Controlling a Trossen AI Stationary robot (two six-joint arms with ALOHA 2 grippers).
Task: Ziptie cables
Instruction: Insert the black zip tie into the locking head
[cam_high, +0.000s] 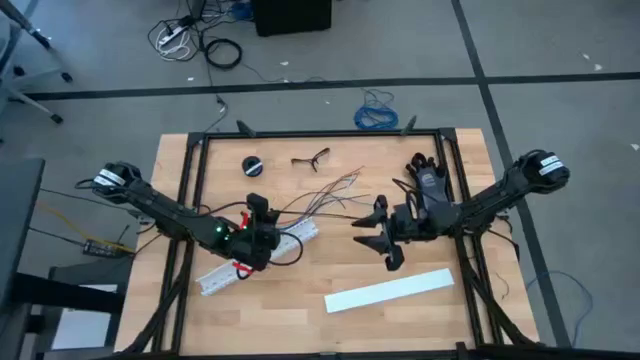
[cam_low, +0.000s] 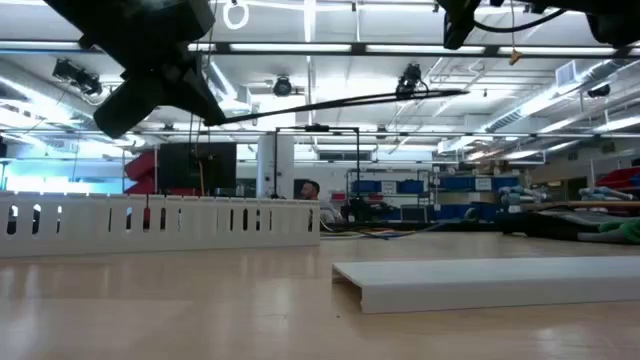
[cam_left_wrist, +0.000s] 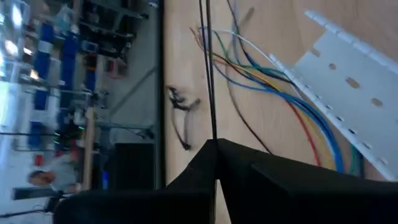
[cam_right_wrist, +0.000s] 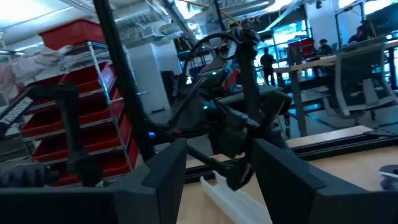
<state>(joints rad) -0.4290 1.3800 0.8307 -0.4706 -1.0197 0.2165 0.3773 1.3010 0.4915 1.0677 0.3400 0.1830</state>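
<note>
The left hand (cam_high: 262, 240) is mostly hidden under its own dark wrist in the high view, and in its wrist view the two fingers press together on a thin black zip tie (cam_left_wrist: 210, 93) that runs straight out from between them. In the low view that same strip crosses the air well above the table as a long dark line, and its far tip is too fine to follow. This hand sits over the middle of the white slotted plastic strip (cam_high: 262, 255) lying on the light wooden table (cam_high: 420, 320).

The bunch of thin coloured cables (cam_high: 330, 192) fans out across the middle of the table between the two arms, one end reaching onto the slotted strip; where each wire ends under the left hand cannot be made out.

The right hand (cam_high: 378, 238) is to the right of the wires, with its fingers (cam_right_wrist: 166, 171) spread wide and nothing between them.

A flat white plastic cover strip (cam_high: 390, 291) lies toward the front, well apart from both hands. A small black round object (cam_high: 254, 165) and a pair of dark-framed glasses (cam_high: 311, 159) sit near the back edge.
</note>
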